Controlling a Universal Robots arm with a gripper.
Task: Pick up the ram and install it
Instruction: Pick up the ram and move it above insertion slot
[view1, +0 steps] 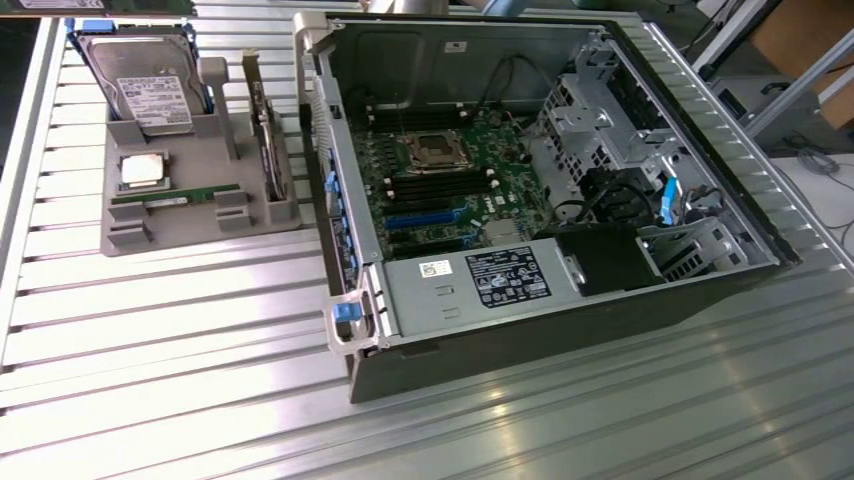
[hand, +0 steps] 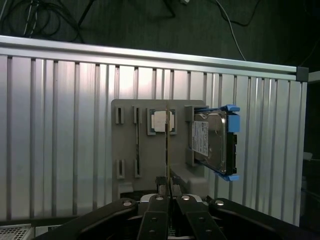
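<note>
**Pincer** (hand: 167, 189): black, two-fingered, recorded in the wrist view. The fingers (hand: 161, 194) are drawn almost together and are clamped on one end of the ram (hand: 167, 150).

**Ram:** a thin stick, presented edge-on as a narrow pale line. It is gripped between the fingertips and projects straight out from them over the holder (hand: 125, 187). Its line is seen crossing the processor chip (hand: 159, 121) beyond it.

**Holder:** a grey moulded tray with upright slots, laid flat on the table (view1: 160, 330). A square recess is occupied by the silver processor chip.

**Second stick** (view1: 174, 196): green with a white label strip, seated on edge in a holder slot just beside the processor chip.

**Hard drive** (view1: 147, 85): stood on edge at one end of the holder and fitted with blue side rails.

**Expansion card** (view1: 271, 140): fitted with a metal bracket and stood on edge in the holder slot nearest the computer case (view1: 534, 335).

**Computer case:** laid on its side with the panel off, placed just beside the holder, towards the exterior view's right.
- The motherboard (view1: 461, 215) is exposed inside.
- An open processor socket (view1: 434, 150) is seen on the board.
- Black memory slots (view1: 441, 185) are set just beside the socket.
- A labelled power supply (view1: 467, 285) is set along the near wall.

**Table:** ribbed aluminium slats that carry both the holder and the case.

**Cables** (hand: 30, 20): dark loops noted on the floor beyond the table's edge.
</note>
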